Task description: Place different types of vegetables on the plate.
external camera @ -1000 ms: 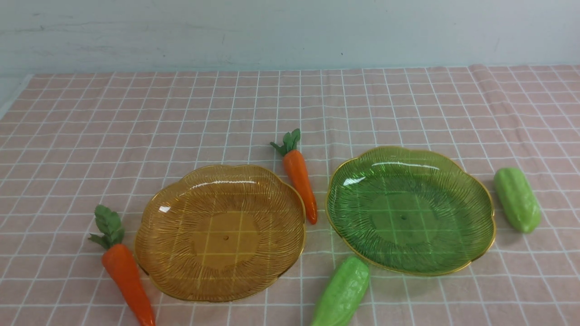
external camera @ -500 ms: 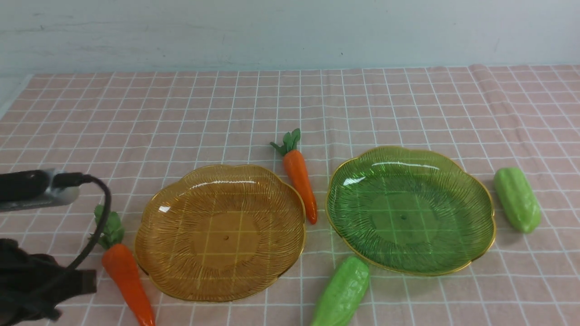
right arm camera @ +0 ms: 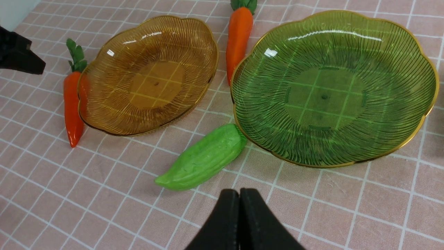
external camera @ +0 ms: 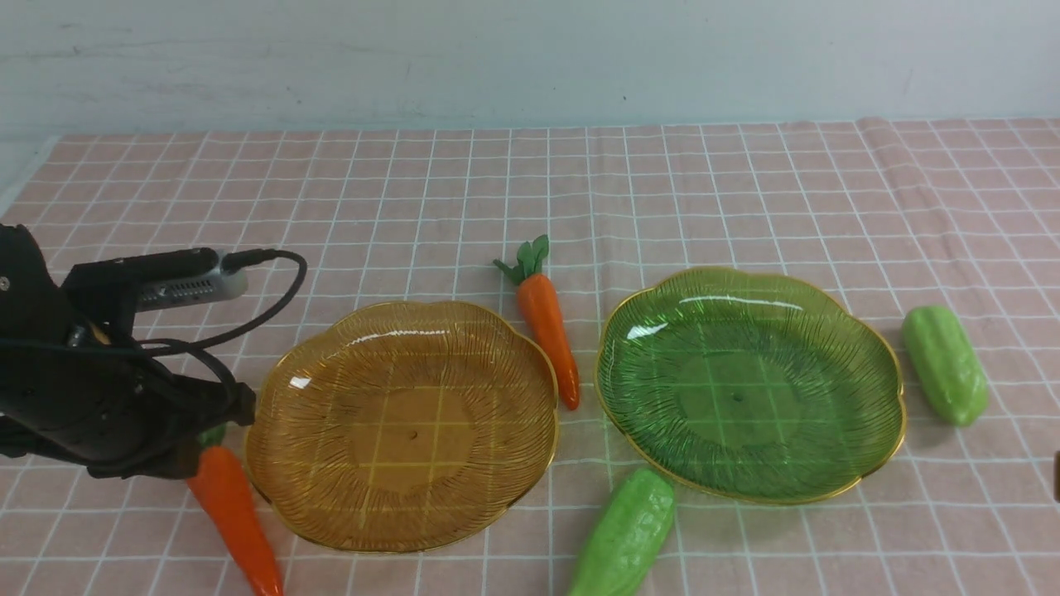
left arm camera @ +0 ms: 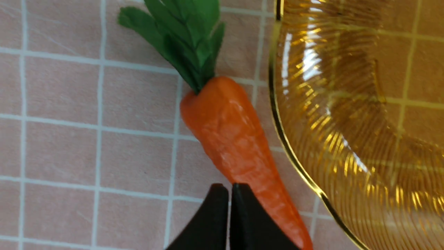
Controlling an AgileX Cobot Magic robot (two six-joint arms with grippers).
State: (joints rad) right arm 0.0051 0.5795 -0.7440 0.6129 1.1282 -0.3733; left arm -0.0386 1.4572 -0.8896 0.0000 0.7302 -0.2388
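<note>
Pink cloth with a white grid (external camera: 414,190) covers the surface, and all four vegetables lie on it, outside the plates. The scalloped green translucent plate with a gold rim (external camera: 745,389) sits on the right. The scalloped amber translucent plate with a gold rim (external camera: 406,422) sits on the left, near the green one but not touching it. The black left arm (external camera: 74,389), trailing a black cable, hangs over the cloth at the amber plate's left edge.

One stubby light-green ridged gourd toy (external camera: 625,538) lies in front of the green plate, its far end right at the rim. The second light-green gourd toy (external camera: 946,364) lies just beside that plate's right edge.

One glossy orange toy carrot with green leaves (external camera: 548,327) lies between the two plates, leaves pointing away from the robot. The other orange toy carrot (left arm camera: 236,146) lies close against the amber plate's left rim, its leaves partly hidden behind the arm in the front view.

The left pincer (left arm camera: 226,191) is closed, tips together and gripping nothing, above this carrot's narrow half. The right pincer (right arm camera: 239,194) is likewise closed and empty, on the robot's side of the near gourd.
</note>
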